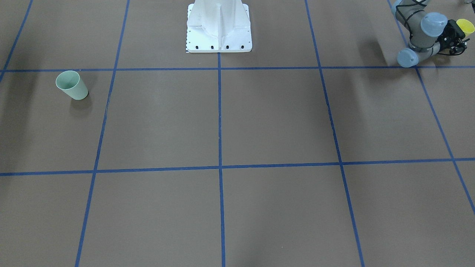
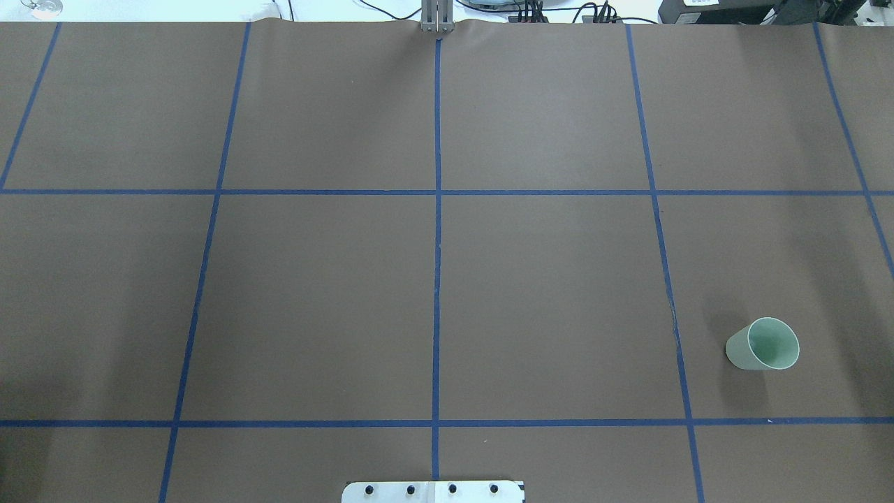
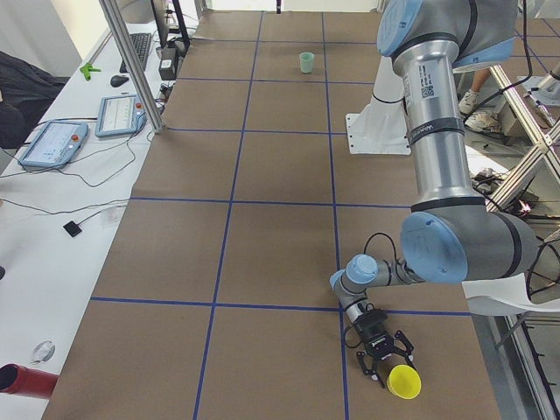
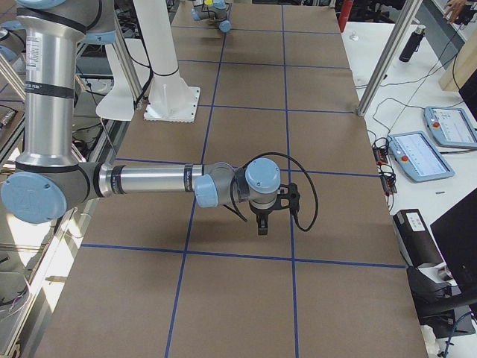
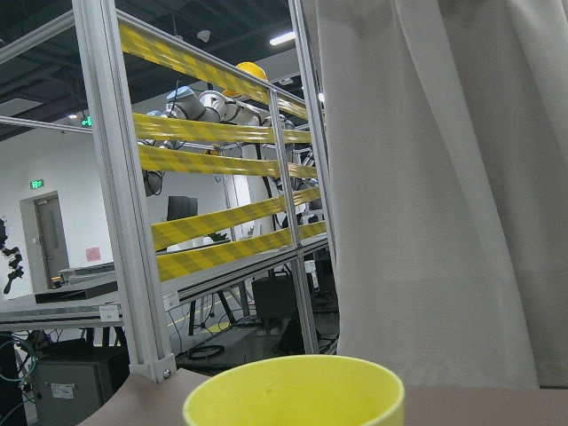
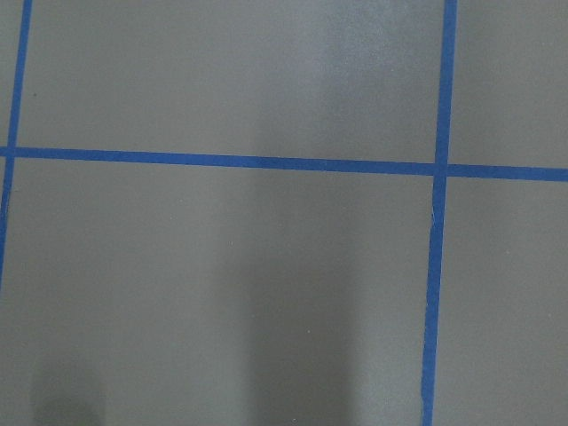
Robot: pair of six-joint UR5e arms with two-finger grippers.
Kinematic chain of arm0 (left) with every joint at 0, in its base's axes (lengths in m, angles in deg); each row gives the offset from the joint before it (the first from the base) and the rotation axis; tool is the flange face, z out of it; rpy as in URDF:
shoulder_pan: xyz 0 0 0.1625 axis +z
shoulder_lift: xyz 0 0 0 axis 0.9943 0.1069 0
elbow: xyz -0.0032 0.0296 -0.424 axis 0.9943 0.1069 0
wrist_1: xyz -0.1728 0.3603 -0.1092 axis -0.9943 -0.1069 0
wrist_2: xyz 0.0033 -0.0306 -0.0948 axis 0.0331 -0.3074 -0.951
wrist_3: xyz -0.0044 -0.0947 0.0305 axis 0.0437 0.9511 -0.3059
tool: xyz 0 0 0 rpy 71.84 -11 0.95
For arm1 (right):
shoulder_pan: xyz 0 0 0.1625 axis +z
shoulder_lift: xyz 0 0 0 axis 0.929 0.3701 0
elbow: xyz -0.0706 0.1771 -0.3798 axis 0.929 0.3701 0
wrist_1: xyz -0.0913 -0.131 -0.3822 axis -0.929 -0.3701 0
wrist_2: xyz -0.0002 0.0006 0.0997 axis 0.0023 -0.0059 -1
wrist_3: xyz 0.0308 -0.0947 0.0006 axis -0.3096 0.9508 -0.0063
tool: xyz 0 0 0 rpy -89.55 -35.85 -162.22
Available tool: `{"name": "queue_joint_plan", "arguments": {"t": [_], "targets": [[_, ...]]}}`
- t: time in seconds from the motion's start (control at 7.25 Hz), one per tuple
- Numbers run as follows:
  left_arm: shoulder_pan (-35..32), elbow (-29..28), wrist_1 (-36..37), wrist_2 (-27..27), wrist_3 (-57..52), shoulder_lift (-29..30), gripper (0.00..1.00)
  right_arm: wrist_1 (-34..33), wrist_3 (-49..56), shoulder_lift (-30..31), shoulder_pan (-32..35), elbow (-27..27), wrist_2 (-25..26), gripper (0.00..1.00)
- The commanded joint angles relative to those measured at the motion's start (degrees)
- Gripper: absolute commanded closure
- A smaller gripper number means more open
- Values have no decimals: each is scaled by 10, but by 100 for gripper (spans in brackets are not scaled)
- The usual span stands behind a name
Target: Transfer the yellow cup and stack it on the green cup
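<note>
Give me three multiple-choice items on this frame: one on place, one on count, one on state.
1. Where on the table is the green cup? A. robot's left side B. robot's right side C. dead centre
2. How many cups show? A. one B. two C. three
3. How does the green cup stand? A. on its side B. upside down C. upright, mouth up
Answers: 1 B, it sits on the overhead view's right. 2 B, the green one plus the yellow cup by the left gripper. 3 C, its open mouth faces up.
</note>
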Motion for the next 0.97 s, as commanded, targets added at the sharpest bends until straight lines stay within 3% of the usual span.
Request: {"name": "queue_joint_plan", "arguments": {"t": [0.0,0.69,0.83], "targets": [[2,-17,-20,-7,0,0,0,0,0,0,-1,0,0,0],[3,-32,-25,-23,1,0,0,1,0,-1,-2,0,0,0],[3,-35,-24,-22,26,0,15,1,0,-1,-2,0,0,0]]}}
